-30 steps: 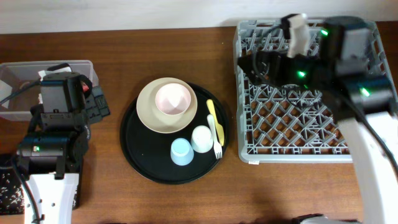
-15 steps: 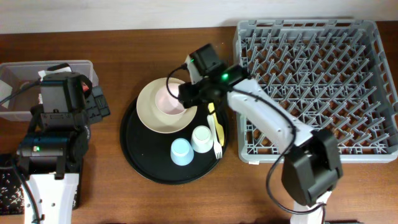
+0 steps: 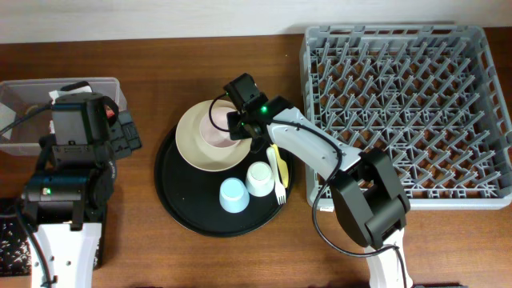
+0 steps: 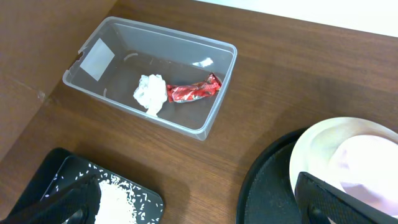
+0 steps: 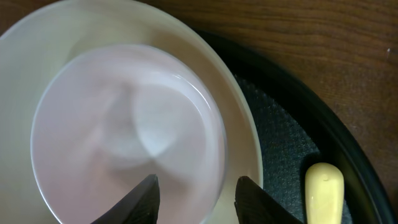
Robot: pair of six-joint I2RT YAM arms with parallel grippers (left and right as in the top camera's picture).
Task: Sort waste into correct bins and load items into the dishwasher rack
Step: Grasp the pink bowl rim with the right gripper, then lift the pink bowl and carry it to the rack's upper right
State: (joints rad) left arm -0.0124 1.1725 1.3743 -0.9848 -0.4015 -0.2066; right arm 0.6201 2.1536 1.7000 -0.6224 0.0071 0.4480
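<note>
My right gripper (image 5: pixel 200 199) straddles the near rim of the small pink bowl (image 5: pixel 124 124), one finger inside it and the other over the cream bowl (image 5: pixel 239 124) that holds it. Gaps show on both sides of the rim. Seen from overhead, the blue cup (image 3: pixel 234 195), white cup (image 3: pixel 259 178) and white fork (image 3: pixel 278 164) lie on the round tray. The grey rack (image 3: pixel 400 112) stands at the right. My left gripper (image 4: pixel 199 211) hangs wide open above the table. The tissue (image 4: pixel 151 92) and red wrapper (image 4: pixel 194 91) lie in the clear tub (image 4: pixel 211 93). Rice (image 4: pixel 115 202) lies in the black bin (image 4: pixel 68 180).
The round black tray (image 3: pixel 184 200) carries the bowls, cups and fork at the table's middle. My right arm stretches from the front right across the rack's left corner. The left arm stands beside the clear tub at the far left.
My right arm has swung from above the rack down to the bowls, and its jaws have narrowed around the pink bowl's rim. The left arm has not moved.
</note>
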